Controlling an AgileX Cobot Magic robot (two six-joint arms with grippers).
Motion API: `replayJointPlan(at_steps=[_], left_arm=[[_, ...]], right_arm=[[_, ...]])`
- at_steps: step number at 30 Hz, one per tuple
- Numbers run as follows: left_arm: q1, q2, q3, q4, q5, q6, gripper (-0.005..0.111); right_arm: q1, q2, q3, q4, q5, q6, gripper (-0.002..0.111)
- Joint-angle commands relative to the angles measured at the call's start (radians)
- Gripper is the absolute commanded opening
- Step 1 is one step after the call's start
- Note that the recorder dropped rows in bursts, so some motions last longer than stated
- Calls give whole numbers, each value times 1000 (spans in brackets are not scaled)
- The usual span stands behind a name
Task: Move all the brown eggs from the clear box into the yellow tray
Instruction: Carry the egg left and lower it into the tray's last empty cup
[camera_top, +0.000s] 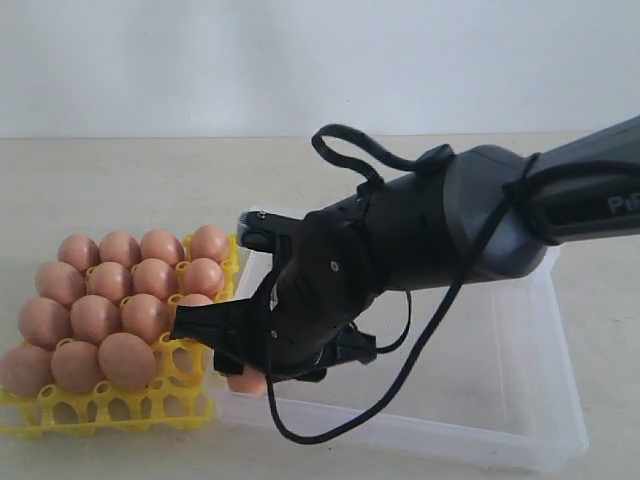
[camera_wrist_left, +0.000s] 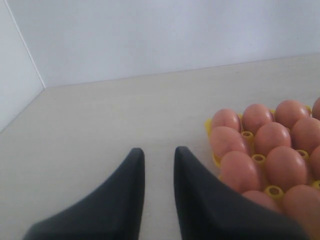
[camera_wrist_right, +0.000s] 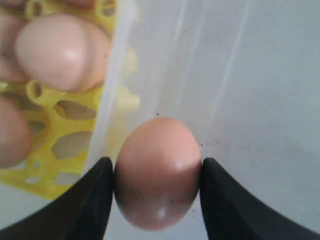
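Yellow lattice marks the left of the scene: the yellow tray (camera_top: 60, 415) sits on the pale tabletop (camera_wrist_left: 100, 120), most of its cells filled with brown eggs (camera_top: 95, 318). Open cells show along its near edge and at its near right corner. The left pincer (camera_wrist_left: 158, 150) hovers high over bare tabletop just beside the tray, its two dark fingers a little apart with nothing between them. The tabletop around it lies free out to the far wall.

Touching the tray's right edge is the clear box (camera_top: 480, 452). In its near left corner, close against the left wall, lies one brown egg (camera_wrist_right: 157, 175). The right pincer (camera_wrist_right: 157, 160) has this egg between its fingers (camera_wrist_right: 90, 200), which press on both flanks, so it grips the egg. Whether the egg rests on the box floor or is raised off it cannot be told.

The right arm (camera_top: 480, 215) comes in from the right, high over the box, its wrist bent down and leftward into that corner, with a cable looping beneath it. Right of the egg the box floor stands open up to the right wall; on the left, only the low box wall lies between the egg and the tray.
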Motion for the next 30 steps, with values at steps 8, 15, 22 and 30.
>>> replayJointPlan(at_steps=[8, 15, 22, 30], left_arm=[[2, -2, 4, -2, -2, -2, 22], [2, -2, 4, -2, -2, -2, 22], [2, -2, 4, -2, -2, -2, 22], [2, -2, 4, -2, -2, -2, 22]], right_arm=[[21, -173, -3, -24, -80, -506, 0], [70, -173, -1, -20, -319, -703, 0], [70, -81, -1, -24, -440, -712, 0], [70, -55, 72, -26, -564, -655, 0]])
